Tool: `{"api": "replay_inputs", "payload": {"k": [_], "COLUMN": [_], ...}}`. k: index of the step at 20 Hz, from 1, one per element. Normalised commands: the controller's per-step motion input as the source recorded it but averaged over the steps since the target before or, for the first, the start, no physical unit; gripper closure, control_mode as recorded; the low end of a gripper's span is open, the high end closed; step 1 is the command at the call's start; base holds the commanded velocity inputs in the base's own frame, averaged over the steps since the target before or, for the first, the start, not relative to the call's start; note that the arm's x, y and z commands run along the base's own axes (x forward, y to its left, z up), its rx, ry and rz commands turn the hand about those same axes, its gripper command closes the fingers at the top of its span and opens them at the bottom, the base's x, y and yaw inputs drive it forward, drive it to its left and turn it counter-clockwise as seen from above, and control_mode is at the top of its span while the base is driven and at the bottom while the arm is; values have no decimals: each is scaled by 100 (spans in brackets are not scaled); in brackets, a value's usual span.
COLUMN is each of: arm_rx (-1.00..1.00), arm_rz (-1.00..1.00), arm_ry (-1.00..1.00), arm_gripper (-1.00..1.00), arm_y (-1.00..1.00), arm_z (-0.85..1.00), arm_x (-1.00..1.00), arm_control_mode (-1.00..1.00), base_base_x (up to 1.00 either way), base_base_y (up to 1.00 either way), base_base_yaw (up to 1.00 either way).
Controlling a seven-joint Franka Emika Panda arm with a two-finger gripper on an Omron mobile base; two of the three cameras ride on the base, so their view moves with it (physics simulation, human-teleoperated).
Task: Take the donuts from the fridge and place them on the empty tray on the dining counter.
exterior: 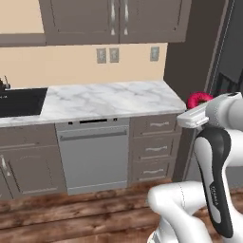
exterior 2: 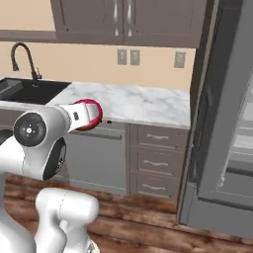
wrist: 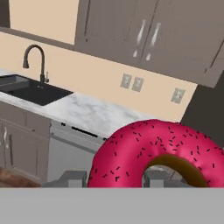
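- Clamped on the pink-iced donut point(wrist: 157, 151), my fingers point(wrist: 72, 178) are nearly together, with only its ring between them; their grey tips rise at the bottom of the hand view, one on each side of it.
- From the hand view the donut stands on edge right in front of my tips, its sprinkled icing facing the camera and its tan underside showing through the hole.
- From the left base view the donut point(exterior: 198, 98) peeks out as a pink arc just above and behind my wrist, in the air beside the end of the marble worktop point(exterior: 104, 99).
- From the right base view my gripper point(exterior 2: 91, 116) holds it in front of the worktop's edge, above the dishwasher point(exterior 2: 94, 158).
- Writing: a small line of lettering runs down the dark panel on my arm point(exterior: 213, 197) in the left base view, too small for me to read. I can make out no other label.
- Off to the right stands the fridge point(exterior 2: 222, 128), its grey door swung open and pale shelves showing behind it, well apart from my fingers.
- A black sink point(wrist: 37, 92) with a dark curved faucet point(wrist: 35, 61) lies at the far end of the worktop.
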Motion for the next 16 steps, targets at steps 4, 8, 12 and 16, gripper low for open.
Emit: {"api": "replay_inputs", "payload": {"k": [4, 8, 12, 16], "arm_rx": [0, 0, 0, 0], "arm_rz": [0, 0, 0, 0], "arm_ry": [0, 0, 0, 0], "arm_gripper": [100, 100, 100, 100], "arm_y": [0, 0, 0, 0], "arm_z": [0, 0, 0, 0], "arm_x": [0, 0, 0, 0], "arm_control_mode": [100, 100, 100, 100], "base_base_x": [0, 7, 12, 6], "base_base_y": [100, 100, 100, 100], "base_base_yaw": [0, -5, -20, -16]}}
